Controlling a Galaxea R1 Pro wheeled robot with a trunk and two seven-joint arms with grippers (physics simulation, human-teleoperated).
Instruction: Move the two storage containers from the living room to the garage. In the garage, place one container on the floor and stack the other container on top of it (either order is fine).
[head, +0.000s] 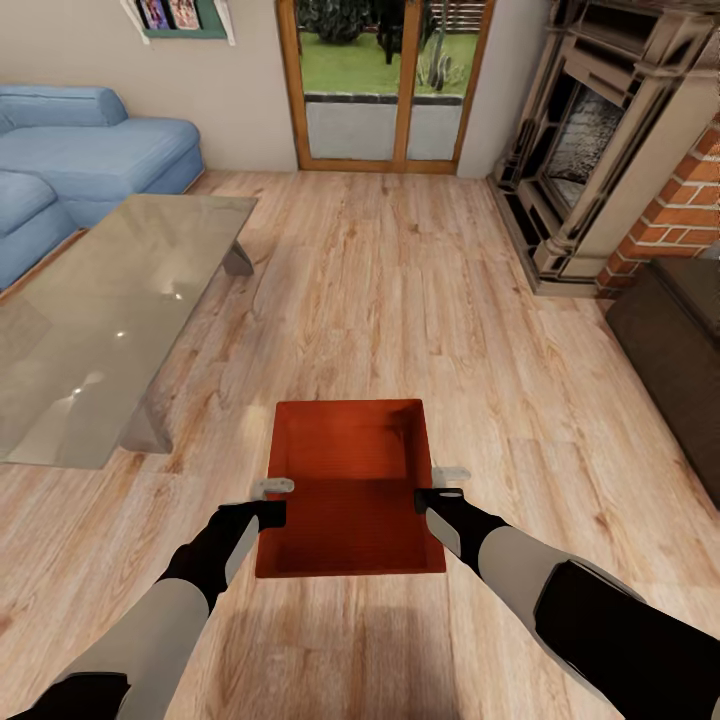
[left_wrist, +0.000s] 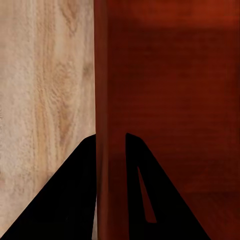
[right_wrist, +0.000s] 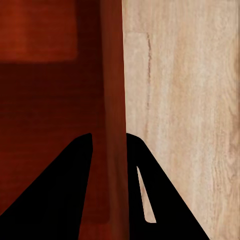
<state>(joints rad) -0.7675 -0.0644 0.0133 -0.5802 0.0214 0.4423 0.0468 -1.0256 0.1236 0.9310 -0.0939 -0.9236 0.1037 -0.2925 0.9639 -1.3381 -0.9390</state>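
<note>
One orange-red storage container (head: 350, 470) hangs just above the light wood plank floor (head: 400, 280) of the living room, directly in front of me, casting a shadow below. My left gripper (head: 274, 498) is shut on its left wall, and my right gripper (head: 442, 484) is shut on its right wall. In the left wrist view the gripper (left_wrist: 110, 137) straddles the wall of the container (left_wrist: 175, 75). The right wrist view likewise has the gripper (right_wrist: 108, 136) pinching the wall of the container (right_wrist: 45, 90). The container is empty. The second container is out of view.
A glass-topped table (head: 110, 300) stands to the left, with the blue sofa (head: 90, 140) behind it. The brick fireplace (head: 600, 150) and a dark bench (head: 680, 340) line the right side. Glazed patio doors (head: 385, 80) are straight ahead across open plank flooring.
</note>
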